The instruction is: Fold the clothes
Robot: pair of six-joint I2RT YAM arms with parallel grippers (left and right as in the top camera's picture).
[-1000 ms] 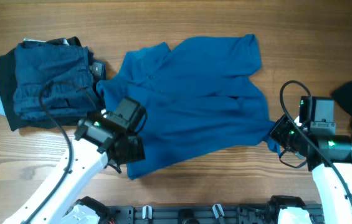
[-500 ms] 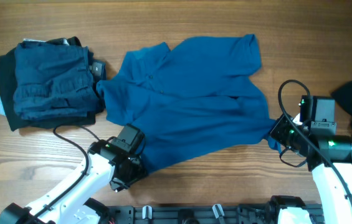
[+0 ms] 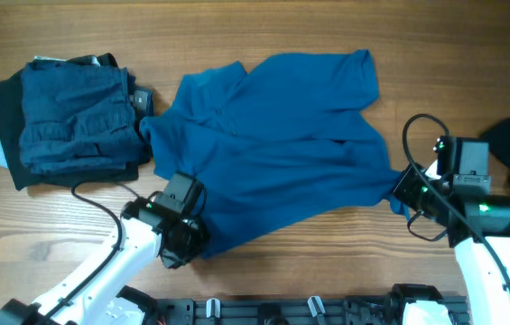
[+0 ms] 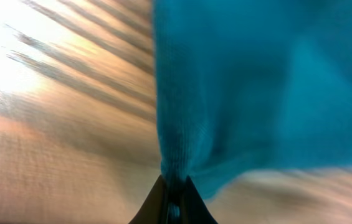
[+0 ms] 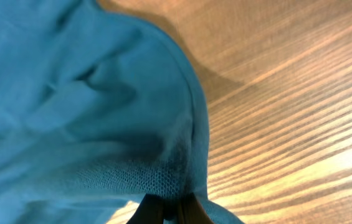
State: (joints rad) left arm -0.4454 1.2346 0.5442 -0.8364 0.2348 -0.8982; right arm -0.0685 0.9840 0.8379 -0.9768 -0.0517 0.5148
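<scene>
The left end effector (image 4: 174, 190) pinches the hem corner of the blue shirt (image 3: 282, 144) at seven o'clock; the right end effector (image 5: 171, 204) clamps its edge at three o'clock. The shirt lies spread on the bench (image 3: 345, 27), with a folded pile (image 3: 74, 117) at nine o'clock. With both grips set, the fold probably calls for lifting together and carrying the hem toward twelve o'clock.

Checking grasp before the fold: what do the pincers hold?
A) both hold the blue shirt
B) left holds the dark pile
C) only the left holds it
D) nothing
A: in the wrist views, left pincer and right pincer are each shut on the shirt edge.
</scene>
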